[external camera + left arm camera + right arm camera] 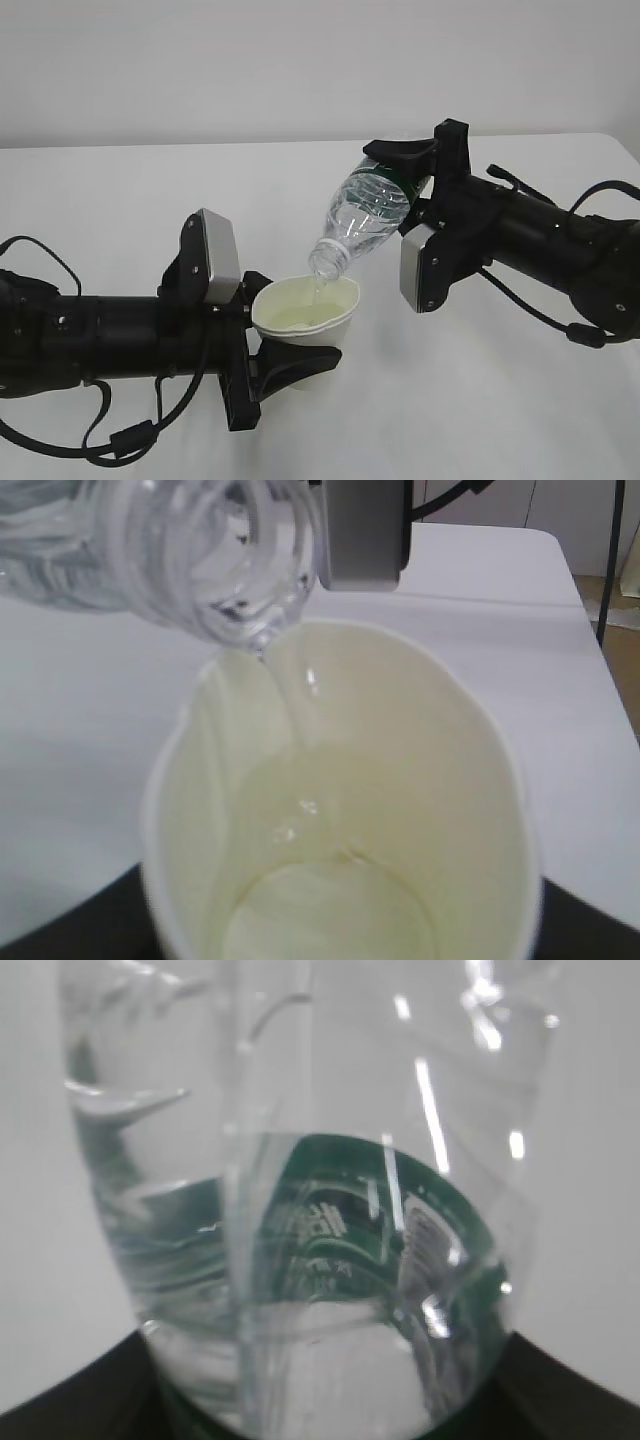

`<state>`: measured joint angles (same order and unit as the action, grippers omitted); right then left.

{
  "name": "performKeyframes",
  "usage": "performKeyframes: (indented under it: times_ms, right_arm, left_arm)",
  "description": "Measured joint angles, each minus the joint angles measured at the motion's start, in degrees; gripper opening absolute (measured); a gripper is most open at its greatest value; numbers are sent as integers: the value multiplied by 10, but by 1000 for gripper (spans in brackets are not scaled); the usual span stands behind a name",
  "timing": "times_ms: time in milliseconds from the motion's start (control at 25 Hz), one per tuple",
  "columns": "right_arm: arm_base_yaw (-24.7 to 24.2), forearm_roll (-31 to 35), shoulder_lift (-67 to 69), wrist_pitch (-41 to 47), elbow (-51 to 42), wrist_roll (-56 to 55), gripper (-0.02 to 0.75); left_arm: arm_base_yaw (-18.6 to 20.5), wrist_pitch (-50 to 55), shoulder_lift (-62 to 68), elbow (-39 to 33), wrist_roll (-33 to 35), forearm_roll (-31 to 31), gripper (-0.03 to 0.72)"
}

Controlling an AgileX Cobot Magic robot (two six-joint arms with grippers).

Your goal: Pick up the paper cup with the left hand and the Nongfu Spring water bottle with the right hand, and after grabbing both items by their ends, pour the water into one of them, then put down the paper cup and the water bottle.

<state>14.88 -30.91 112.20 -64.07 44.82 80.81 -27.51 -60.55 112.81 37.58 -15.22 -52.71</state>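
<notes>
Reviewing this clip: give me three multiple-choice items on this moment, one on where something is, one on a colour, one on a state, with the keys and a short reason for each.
1. Where is the bottle's mouth?
A. just above the paper cup's rim
B. on the table
C. behind the left arm

2. What colour is the bottle's label band?
A. red
B. dark green
C. blue

3. What state is the bottle in?
A. upright
B. lying on the table
C. tilted mouth-down

Key: 1 A, the Nongfu Spring water bottle has its neck over the paper cup. 2 B, green shows beside the right claw. 3 C, water streams into the cup held by the left claw.
</notes>
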Motion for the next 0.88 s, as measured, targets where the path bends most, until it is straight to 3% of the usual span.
performKeyframes:
  times_ms: [880]
  right_arm:
    - [0, 3, -15, -1, 1, 7, 447]
  left_arm:
    - [0, 0, 0, 0, 0, 0, 417]
